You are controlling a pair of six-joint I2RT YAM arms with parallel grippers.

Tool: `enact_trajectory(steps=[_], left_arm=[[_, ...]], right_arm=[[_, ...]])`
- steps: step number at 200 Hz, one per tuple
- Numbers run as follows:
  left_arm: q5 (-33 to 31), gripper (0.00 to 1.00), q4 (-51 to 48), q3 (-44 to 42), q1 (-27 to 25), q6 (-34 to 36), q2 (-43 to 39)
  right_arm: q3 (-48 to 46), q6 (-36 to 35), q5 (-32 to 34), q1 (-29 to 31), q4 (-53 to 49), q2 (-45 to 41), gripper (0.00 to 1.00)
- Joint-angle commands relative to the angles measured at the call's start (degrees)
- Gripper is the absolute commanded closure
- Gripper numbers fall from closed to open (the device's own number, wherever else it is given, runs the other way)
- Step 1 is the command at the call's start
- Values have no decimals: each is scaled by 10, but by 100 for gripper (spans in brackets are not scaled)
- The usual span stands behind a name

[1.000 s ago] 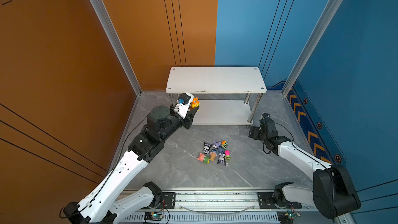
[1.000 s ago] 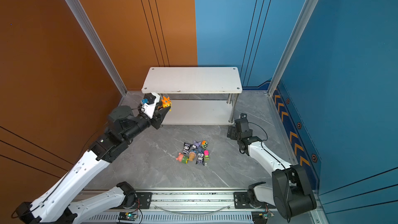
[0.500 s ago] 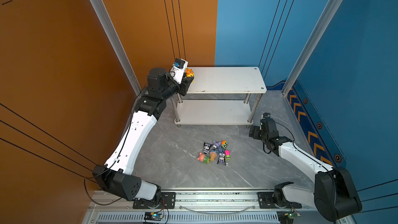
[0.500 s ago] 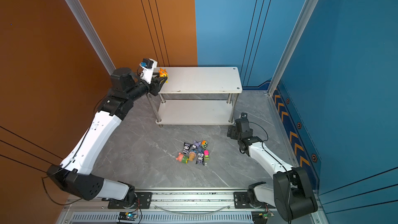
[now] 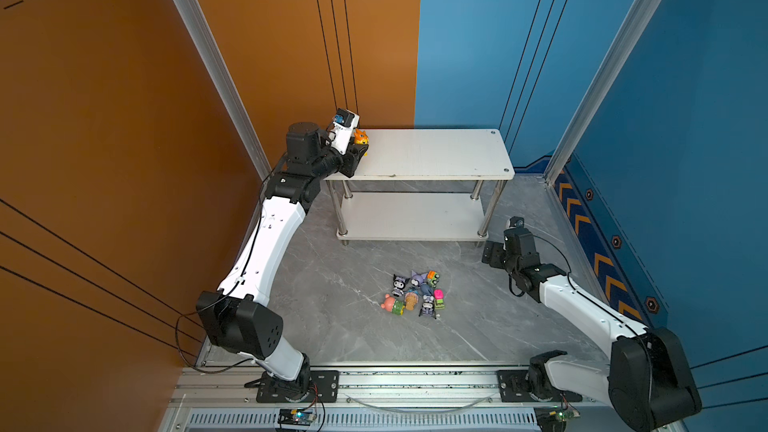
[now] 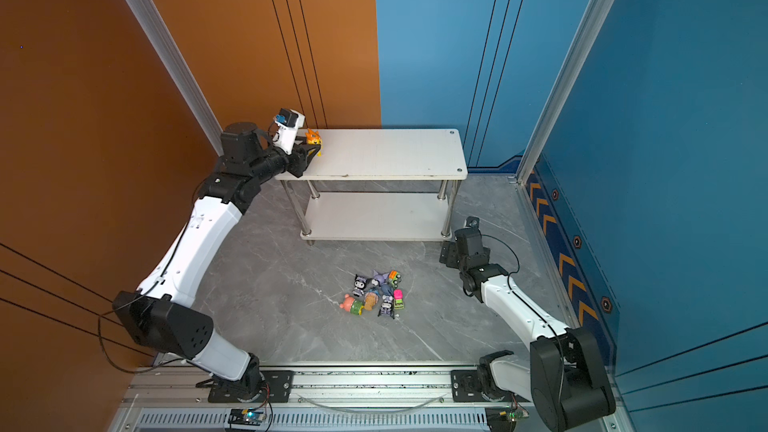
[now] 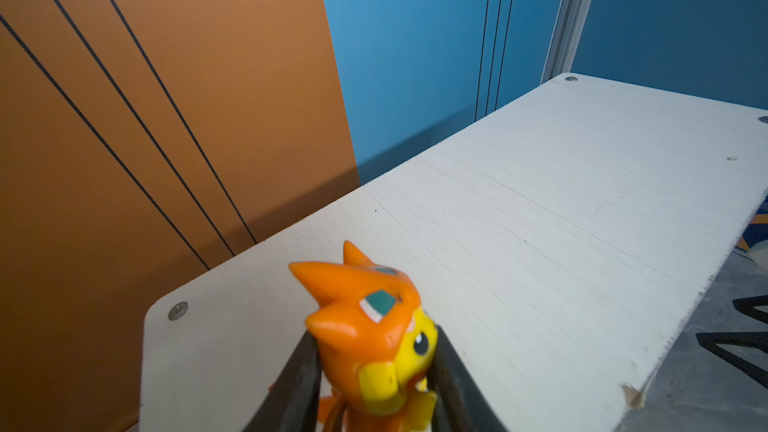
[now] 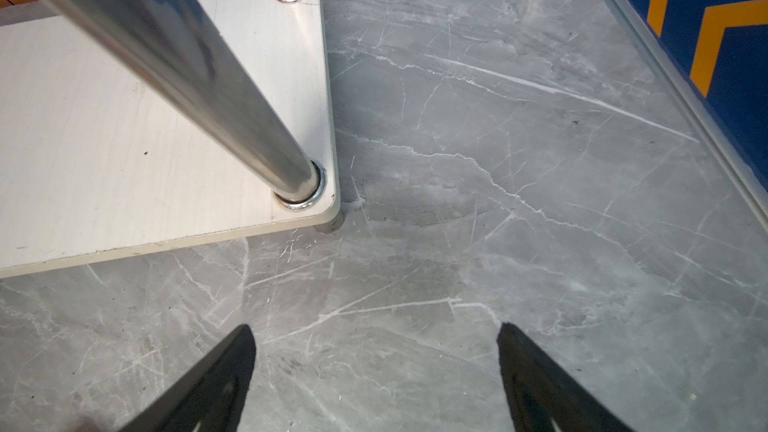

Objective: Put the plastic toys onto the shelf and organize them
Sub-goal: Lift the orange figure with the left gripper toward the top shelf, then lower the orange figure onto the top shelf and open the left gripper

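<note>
Left claw (image 5: 356,153) is clenched on the orange dragon (image 7: 370,326), upright over the left end of the top board of the shelf (image 5: 432,153). Other toys (image 5: 415,295) lie heaped on the grey desk (image 5: 332,284), below centre in both top views; right claw (image 8: 374,367) gapes empty near the shelf's right leg.

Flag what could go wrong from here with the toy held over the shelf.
1. The left gripper holds the orange dragon right by the end edge and corner of the shelf's top board. If it is released here, it may tip and fall off.
2. The open right gripper sits low beside the shelf's front chrome leg. A careless move could knock the shelf while the dragon is being set down.
</note>
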Motion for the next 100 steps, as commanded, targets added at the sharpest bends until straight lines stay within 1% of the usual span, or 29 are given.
enact_trajectory(steps=[1, 26, 55, 100], left_arm=[[27, 72, 45, -24, 14, -2, -14], [43, 71, 88, -46, 27, -18, -14], [52, 69, 104, -52, 36, -23, -6], [58, 59, 112, -58, 39, -25, -1]], right_arm=[[1, -3, 11, 2, -17, -5, 7], [0, -3, 11, 1, -18, -6, 7], [-1, -2, 12, 2, -19, -8, 7], [-2, -1, 13, 1, -20, -8, 7]])
